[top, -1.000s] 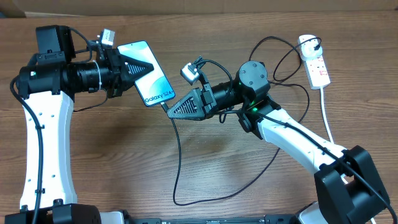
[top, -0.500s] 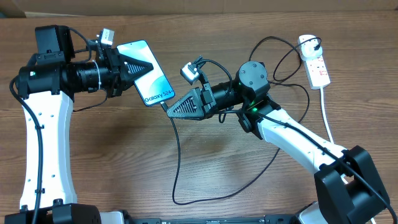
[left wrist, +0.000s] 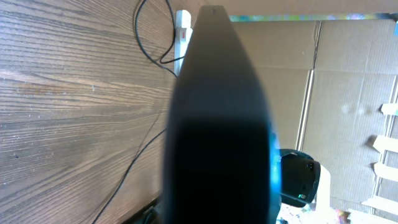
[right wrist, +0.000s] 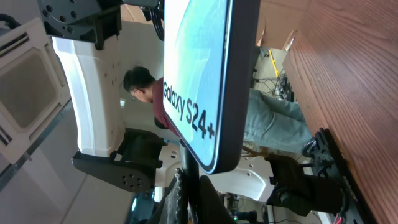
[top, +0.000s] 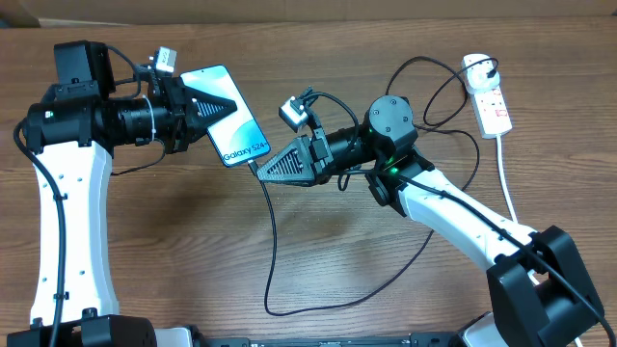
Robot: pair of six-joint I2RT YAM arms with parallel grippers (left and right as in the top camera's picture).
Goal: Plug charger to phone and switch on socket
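The phone [top: 236, 130] was up off the table [top: 174, 251], left of centre, with its lit blue screen and dark "Galaxy S24+" lettering facing the overhead camera. My left tool [top: 220, 104] was clamped on its upper part, one dark finger lying across the screen. In the left wrist view that finger filled the middle of the picture, and only a thin blue sliver of the phone [left wrist: 272, 155] showed at its right edge.

At the phone's lower short edge I had the charger [top: 273, 251] by its connector tip [top: 254, 164], pinched in my right tool [top: 275, 169], whose jaws were closed narrow around it. The right wrist view showed the phone [right wrist: 199, 74] at an angle and close, with the connector [right wrist: 186, 183] right up against its bottom edge. I could not tell whether it was fully seated in the port.

From the tip, the thin black cable dropped toward the near edge of the table, looped back under my right arm and ran up to the far end of the socket [top: 487, 96]. The socket lay flat at the far right corner, well apart from the phone, with its thick white cord [top: 506, 178] trailing back toward me.
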